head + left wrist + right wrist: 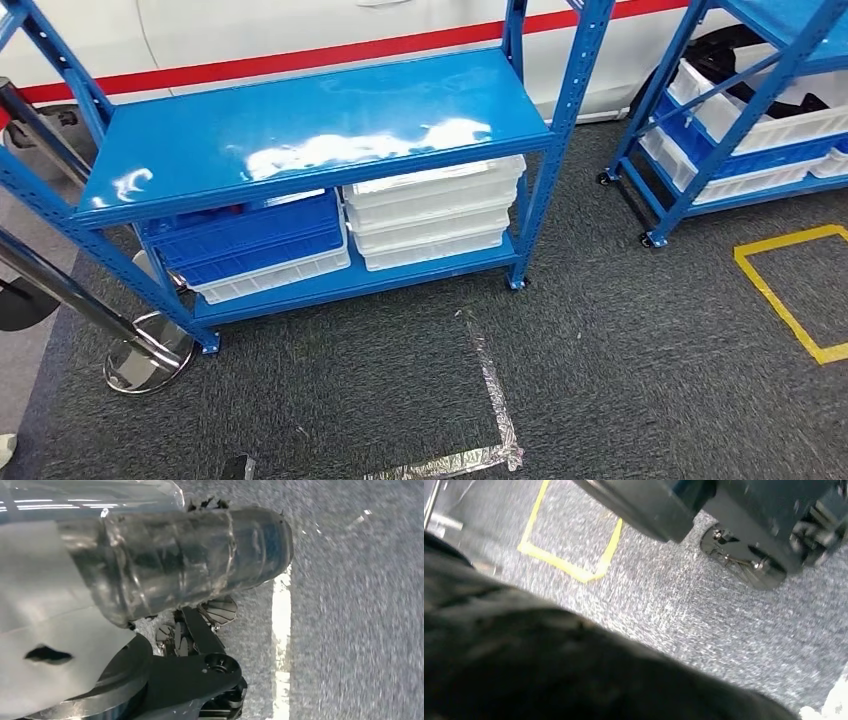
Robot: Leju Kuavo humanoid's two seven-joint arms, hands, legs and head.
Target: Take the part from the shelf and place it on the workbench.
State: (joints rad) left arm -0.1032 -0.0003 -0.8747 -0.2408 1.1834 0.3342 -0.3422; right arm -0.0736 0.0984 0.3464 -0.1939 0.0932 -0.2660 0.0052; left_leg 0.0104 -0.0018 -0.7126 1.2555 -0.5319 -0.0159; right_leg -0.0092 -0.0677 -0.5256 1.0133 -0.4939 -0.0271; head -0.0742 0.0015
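A blue metal shelf (pixel 300 120) stands ahead of me on dark carpet, its glossy top board reflecting light. On its lower board sit stacked blue trays (pixel 250 240) and, beside them, stacked white trays (pixel 430 215); what lies inside them is hidden. My left hand (pixel 175 565) shows as a grey ribbed, tape-wrapped cover hanging above the carpet, its fingers showing below it. My right hand (pixel 549 665) is a dark blurred mass close to the lens, also above the floor. I cannot tell how the right hand's fingers lie.
A second blue shelf (pixel 740 110) with white and blue trays stands at the right. A yellow tape square (pixel 790 290) and a silver tape corner (pixel 495 400) mark the carpet. A chrome post base (pixel 145 355) sits at the shelf's left leg. A white red-striped vehicle (pixel 300 40) is behind.
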